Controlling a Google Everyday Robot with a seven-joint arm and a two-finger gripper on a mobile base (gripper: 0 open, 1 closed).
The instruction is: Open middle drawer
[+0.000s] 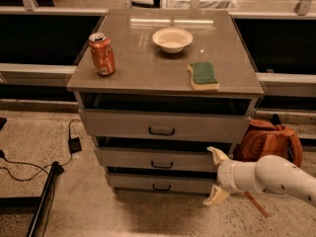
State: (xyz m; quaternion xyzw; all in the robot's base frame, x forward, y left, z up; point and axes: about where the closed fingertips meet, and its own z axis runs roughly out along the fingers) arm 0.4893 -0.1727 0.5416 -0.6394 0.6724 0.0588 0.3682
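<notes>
The middle drawer (148, 159) is the second of three grey fronts on the cabinet, with a small dark bar handle (162, 165) at its centre. It stands slightly out, with a dark gap above it. My gripper (217, 176) comes in from the lower right on a white arm (269, 177). Its two pale fingers are spread apart, one near the drawer's right end (217, 155) and one lower by the bottom drawer (216, 196). It holds nothing and is well right of the handle.
The taller top drawer (163, 126) and the lowest drawer (158, 183) flank the middle one. On the cabinet top (148, 68) are an orange can (102, 54), a white bowl (172, 39) and a green sponge (203, 76). An orange backpack (266, 141) lies right; cables and a black pole (44, 196) lie left.
</notes>
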